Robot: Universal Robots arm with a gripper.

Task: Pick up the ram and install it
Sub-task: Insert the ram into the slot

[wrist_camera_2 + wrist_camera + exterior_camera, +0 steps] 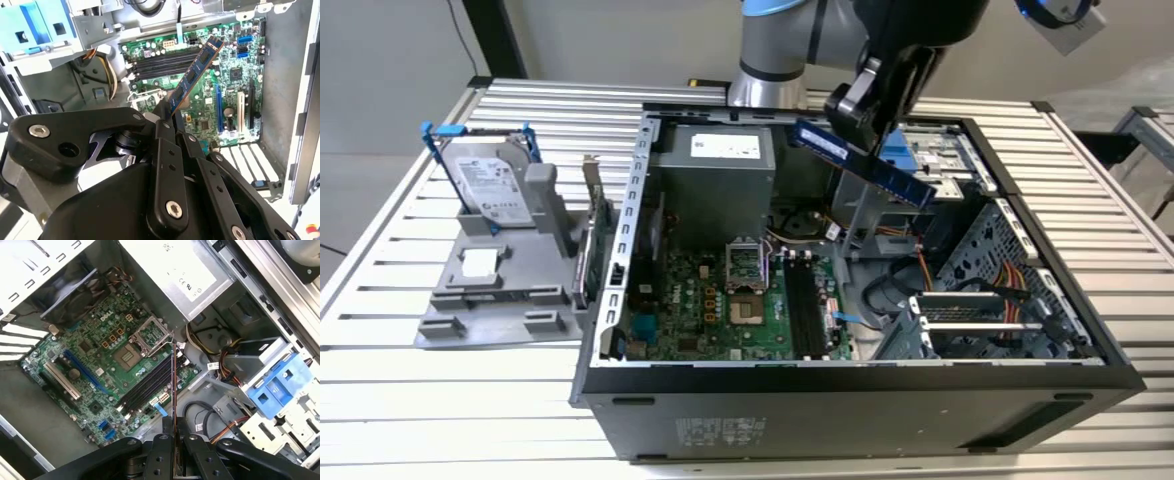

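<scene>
Ram held over the open computer case.
My jaws pinch it near the middle; it hangs tilted, well above the motherboard's memory slots.

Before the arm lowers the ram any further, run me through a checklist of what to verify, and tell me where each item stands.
1. Grip: the jaws are shut on the middle of the ram. Ok.
2. Ram free of the case: it is held above the open case and appears to touch nothing. Ok.
3. Memory slots free: all of them look unfilled. Ok.
4. Ram lined up with the slots: in the exterior view it hangs tilted, off their line. Not ok.
5. Slot latches open: cannot tell.
6. Cables away from the slots: they lie over by the blue drive bracket. Ok.
</scene>
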